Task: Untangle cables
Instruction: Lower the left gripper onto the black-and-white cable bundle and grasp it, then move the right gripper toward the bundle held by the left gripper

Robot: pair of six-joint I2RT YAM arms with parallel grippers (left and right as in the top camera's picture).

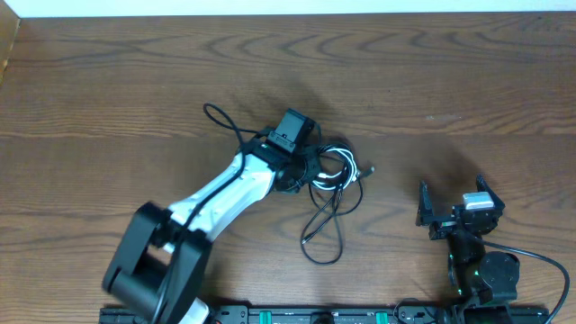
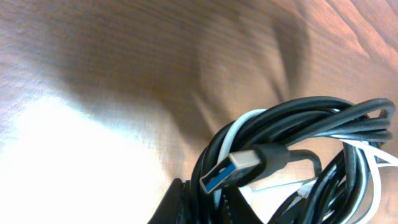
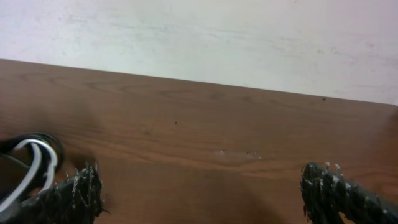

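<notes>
The left gripper (image 1: 308, 167) is on the cables (image 1: 337, 174), its jaws together and, by the look of it, clamped on the left side of the bundle, with a blue-tongued plug (image 2: 233, 169) just past its fingers. From the cables a black loop (image 1: 324, 229) trails back toward the robot's base. The right gripper (image 1: 453, 193) stands well to the right of the cables, jaws wide apart and empty. The free strands probably lie leftward from it.
</notes>
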